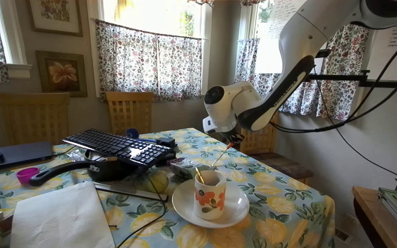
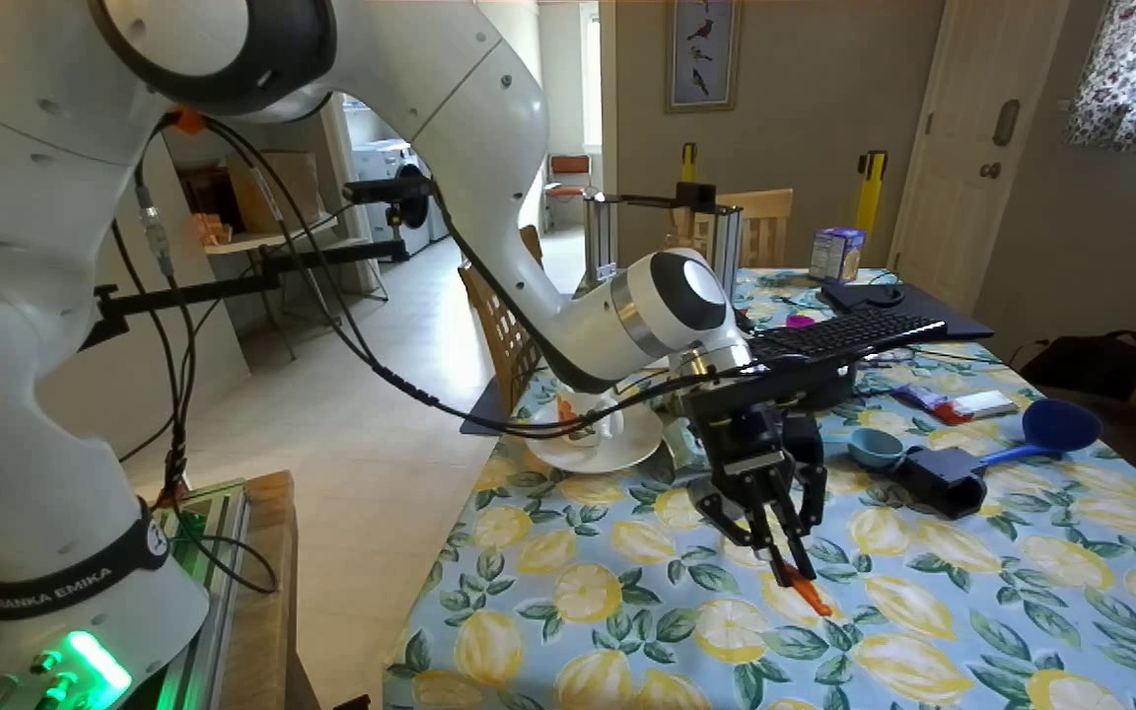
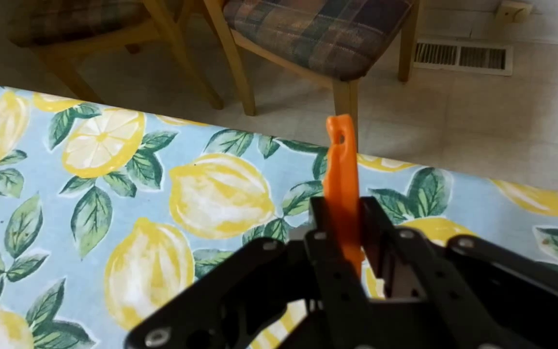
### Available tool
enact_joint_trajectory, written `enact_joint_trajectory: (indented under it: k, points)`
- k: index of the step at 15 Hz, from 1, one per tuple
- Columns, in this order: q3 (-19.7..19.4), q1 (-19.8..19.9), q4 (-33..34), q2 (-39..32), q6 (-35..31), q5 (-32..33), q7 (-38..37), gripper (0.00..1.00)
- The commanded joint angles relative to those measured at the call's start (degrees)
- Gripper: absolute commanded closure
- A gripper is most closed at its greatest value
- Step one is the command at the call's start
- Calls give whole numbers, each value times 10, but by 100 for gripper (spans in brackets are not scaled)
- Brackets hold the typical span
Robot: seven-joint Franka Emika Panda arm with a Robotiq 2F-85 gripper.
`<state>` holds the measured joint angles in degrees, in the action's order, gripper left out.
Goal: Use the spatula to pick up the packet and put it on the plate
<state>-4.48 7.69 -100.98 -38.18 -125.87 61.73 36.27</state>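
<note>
My gripper [image 1: 235, 138] is shut on the orange handle of the spatula [image 1: 230, 145], above the table. It shows in an exterior view [image 2: 791, 574] and in the wrist view [image 3: 341, 208]. The spatula's thin metal shaft slants down toward the silvery-grey packet [image 1: 185, 167]. The tip's contact with packet or cloth cannot be told. In an exterior view the packet [image 2: 683, 451] is partly hidden behind the gripper. The white plate [image 1: 238, 208] lies beside the packet, also in an exterior view [image 2: 617, 460]. The orange-flowered cup [image 1: 209, 206] stands on the plate with a golden utensil in it.
A black keyboard [image 1: 115, 144] lies tilted on a dark pot [image 1: 105, 171] with its handle sticking out. A yellow-green round thing [image 1: 158, 181] sits near the packet. A blue ladle [image 2: 1061, 426], a teal cup [image 2: 875, 447] and a black device [image 2: 941, 480] lie beyond the gripper.
</note>
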Motion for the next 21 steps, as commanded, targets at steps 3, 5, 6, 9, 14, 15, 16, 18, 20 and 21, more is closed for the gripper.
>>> enact_joint_trajectory:
  k: [3,5,6,9,14,15,16,18,20,21]
  points:
    - [6,-17,-17,15,1,28,2,95]
    - [8,-28,-14,16,7,29,-1,95]
    - [9,-32,-13,16,8,29,-2,95]
    - [13,-45,-11,16,8,29,-10,95]
    - [16,-55,-3,13,9,25,-14,95]
    - [15,-55,-2,13,8,25,-13,95]
    - [15,-55,-1,14,8,25,-14,95]
    - [11,-56,-3,18,8,31,-20,95]
    - [9,-56,-2,20,9,33,-23,95]
    - [8,-56,-2,21,9,34,-26,95]
